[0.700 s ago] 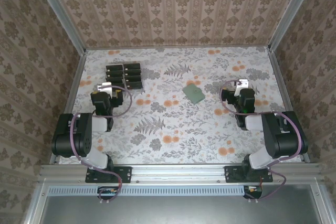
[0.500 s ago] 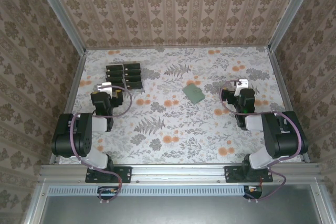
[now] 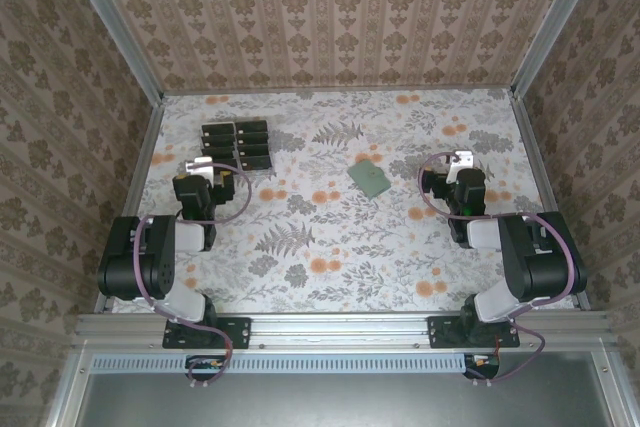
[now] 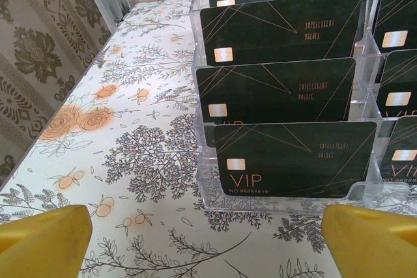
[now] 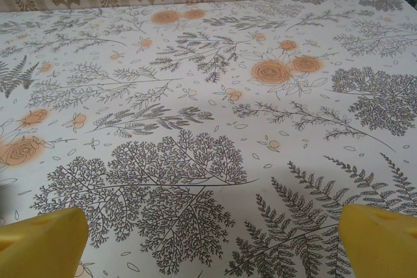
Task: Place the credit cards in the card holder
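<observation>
While L gripper (image 4: 208, 245) & R gripper (image 5: 212, 242) gape wide, cards (image 4: 294, 159) stand long axis left-right, front one reads "VIP"; holder (image 3: 368, 180) lies skewed mid-frame.

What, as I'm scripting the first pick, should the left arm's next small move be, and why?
Probably ease the left gripper forward over the front credit card: its jaws stand open just short of the clear rack, and no card is held yet.

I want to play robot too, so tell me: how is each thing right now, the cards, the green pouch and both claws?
credit cards: standing in the clear rack slots.
card holder: lying flat on the table, apart from both grippers.
left gripper: open, empty, facing the rack.
right gripper: open, empty.
</observation>
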